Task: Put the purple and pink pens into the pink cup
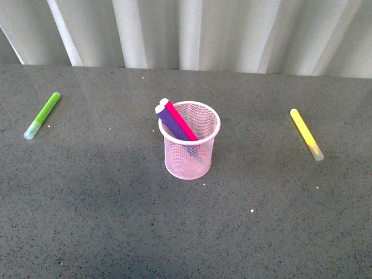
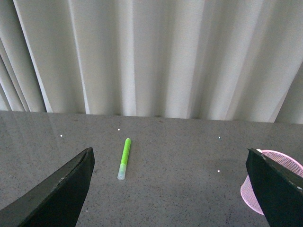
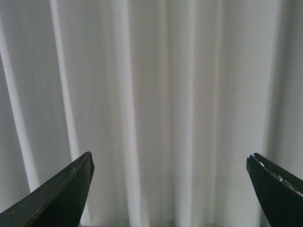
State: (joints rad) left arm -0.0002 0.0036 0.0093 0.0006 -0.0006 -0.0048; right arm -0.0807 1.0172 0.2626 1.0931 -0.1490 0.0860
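**Both pens in the cup, arms clear**

And there it is: the purple pen (image 1: 171, 122) and the pink pen (image 1: 179, 120) both stand in the pink cup (image 1: 189, 140), leaning side by side against its rim on the robot's left, white tips poking above the mesh. The cup sits upright mid-table (image 1: 116, 221). Neither arm shows in the front view. The left gripper (image 2: 170, 189) is spread wide with nothing between its jaws, looking over the table at the green marker (image 2: 123, 158), a sliver of the cup at the edge of its view. The right gripper (image 3: 170, 189) is spread wide too, empty, facing only the white curtain (image 3: 151, 94). The green marker and the yellow marker (image 1: 307, 134) lie well apart from the cup, either side. By my reading the job looks finished; nothing more is called for than leaving those two markers alone and keeping clear of the cup
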